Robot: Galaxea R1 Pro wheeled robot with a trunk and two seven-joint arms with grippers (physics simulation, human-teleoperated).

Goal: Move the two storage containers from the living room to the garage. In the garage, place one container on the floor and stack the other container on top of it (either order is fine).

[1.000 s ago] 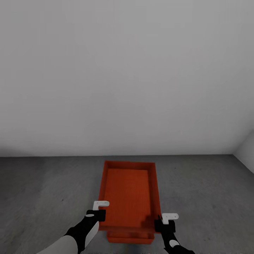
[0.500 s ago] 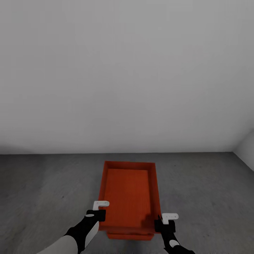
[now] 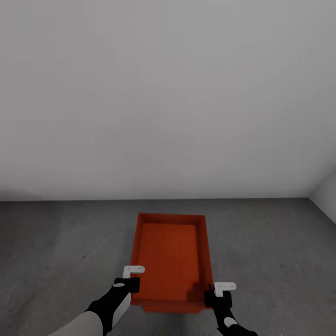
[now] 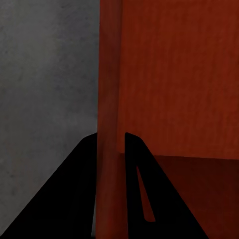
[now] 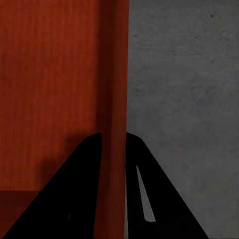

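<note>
One orange-red storage container [image 3: 170,254] hangs level over the dark grey concrete floor [image 3: 56,252] of the garage, held at its near end by both grippers. My left gripper [image 3: 132,283] is shut on its left wall [image 4: 109,99]. My right gripper [image 3: 213,297] is shut on its right wall [image 5: 117,89]. Directly beneath it lies the second storage container [image 3: 170,309]; just a thin strip of its near end peeks out below the held one. The living room is out of view.
A plain white wall [image 3: 168,93] rises close ahead, meeting the floor just beyond the bins. A second white wall [image 3: 327,196] closes the corner at the far right. Bare concrete [image 5: 184,74] spreads on both sides of the containers.
The background has shifted, so the camera moved back. The held container now covers more of the lower one, whose near end shows as a thinner strip. Both grips are unchanged.
</note>
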